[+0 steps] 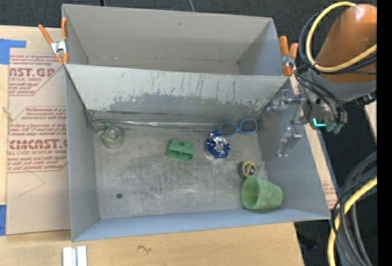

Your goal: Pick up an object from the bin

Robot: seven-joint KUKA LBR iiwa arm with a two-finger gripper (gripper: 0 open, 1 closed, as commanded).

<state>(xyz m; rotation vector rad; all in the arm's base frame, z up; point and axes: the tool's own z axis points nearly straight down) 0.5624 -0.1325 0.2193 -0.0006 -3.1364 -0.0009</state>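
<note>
My gripper (286, 139) hangs over the bin's right slanted wall, above floor level. Nearest to it, lower left, a small round gold and black thing (248, 168) lies on the floor. Just below that, a light green cup (261, 193) lies on its side in the front right corner. A pair of blue-rimmed glasses (237, 127) rests against the back wall to the gripper's left. Beneath the glasses sits a blue and white crumpled thing (217, 146).
A green block (180, 149) lies near the middle of the floor. A clear round lid-like thing (111, 135) sits at the back left. The arm with its orange cover and cables stands outside the bin's right rim.
</note>
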